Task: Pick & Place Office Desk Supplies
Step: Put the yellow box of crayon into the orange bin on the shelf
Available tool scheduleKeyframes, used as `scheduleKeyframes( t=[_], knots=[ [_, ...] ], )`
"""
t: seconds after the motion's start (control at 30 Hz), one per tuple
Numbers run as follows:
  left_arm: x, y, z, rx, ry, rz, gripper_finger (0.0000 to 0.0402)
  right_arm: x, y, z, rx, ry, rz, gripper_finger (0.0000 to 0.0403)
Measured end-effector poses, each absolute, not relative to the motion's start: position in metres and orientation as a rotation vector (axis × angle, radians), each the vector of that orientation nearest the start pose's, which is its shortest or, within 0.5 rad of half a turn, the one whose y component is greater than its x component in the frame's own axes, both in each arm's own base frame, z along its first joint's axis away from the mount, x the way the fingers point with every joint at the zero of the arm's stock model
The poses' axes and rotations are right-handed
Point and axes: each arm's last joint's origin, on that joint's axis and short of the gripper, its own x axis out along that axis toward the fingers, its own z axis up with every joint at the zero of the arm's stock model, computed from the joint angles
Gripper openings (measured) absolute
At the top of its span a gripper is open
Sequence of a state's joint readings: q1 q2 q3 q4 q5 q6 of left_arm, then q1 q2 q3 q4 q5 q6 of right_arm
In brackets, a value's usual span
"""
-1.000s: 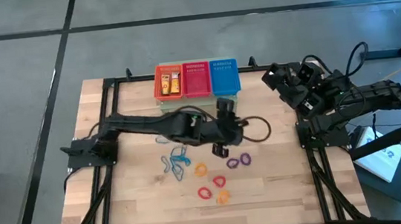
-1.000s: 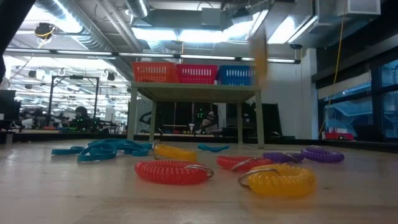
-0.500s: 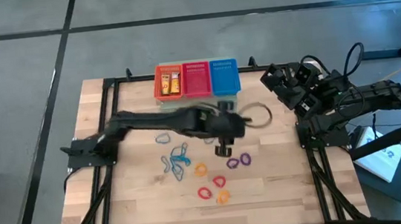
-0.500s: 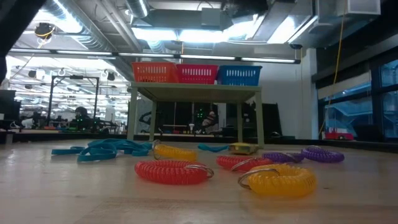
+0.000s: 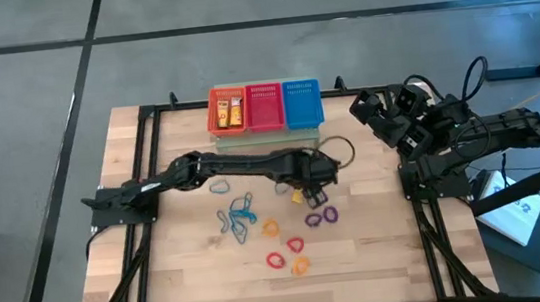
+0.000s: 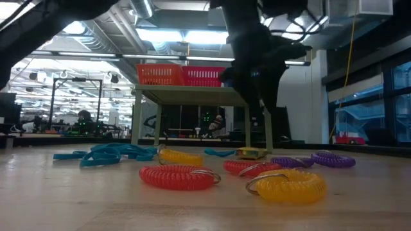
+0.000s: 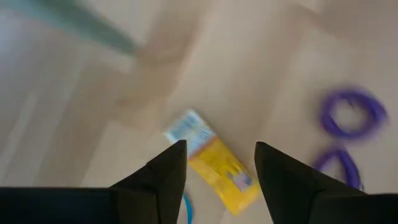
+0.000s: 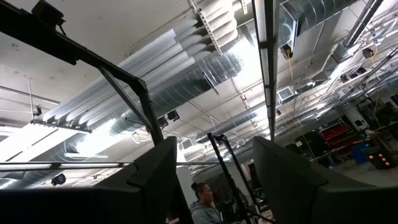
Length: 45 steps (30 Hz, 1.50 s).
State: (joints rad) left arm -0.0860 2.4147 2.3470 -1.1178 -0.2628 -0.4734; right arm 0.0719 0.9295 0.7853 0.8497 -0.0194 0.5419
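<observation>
You see the table with three baskets at its far edge. The orange basket already holds yellow packets; the red basket and blue basket look empty, so most sorting remains. Your left gripper, fingers apart and holding nothing, hovers above a yellow packet lying flat on the wood. Your right gripper waits folded at the right edge, fingers apart. Blue loops, orange loops, red loops and purple loops lie scattered mid-table, unsorted.
</observation>
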Motion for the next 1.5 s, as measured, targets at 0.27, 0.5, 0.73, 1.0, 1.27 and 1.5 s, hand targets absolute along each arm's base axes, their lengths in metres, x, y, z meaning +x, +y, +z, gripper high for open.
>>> scheduleKeyframes(
  t=[0.27, 0.5, 0.73, 1.0, 1.27, 1.5],
  knots=[
    [0.504, -0.026, 0.226, -0.554, 1.040, 0.613, 0.0248, 0.186, 0.015, 0.402, 0.551, -0.644, 0.335, 0.0213],
    [0.506, -0.025, 0.214, -0.633, 1.038, 0.678, 0.0247, 0.186, 0.017, 0.401, 0.576, -0.615, 0.399, 0.0213],
    [0.512, -0.020, 0.197, -0.704, 1.058, 0.704, 0.0248, 0.187, 0.018, 0.400, 0.620, -0.580, 0.442, 0.0213],
    [0.514, -0.012, 0.174, -0.718, 1.129, 0.710, 0.0244, 0.188, 0.019, 0.399, 0.634, -0.560, 0.463, 0.0213],
    [0.514, -0.001, 0.163, -0.728, 1.165, 0.731, 0.0243, 0.189, 0.019, 0.398, 0.640, -0.546, 0.459, 0.0213],
    [0.515, 0.006, 0.163, -0.716, 1.163, 0.730, 0.0243, 0.189, 0.019, 0.397, 0.638, -0.531, 0.453, 0.0213]
  ],
)
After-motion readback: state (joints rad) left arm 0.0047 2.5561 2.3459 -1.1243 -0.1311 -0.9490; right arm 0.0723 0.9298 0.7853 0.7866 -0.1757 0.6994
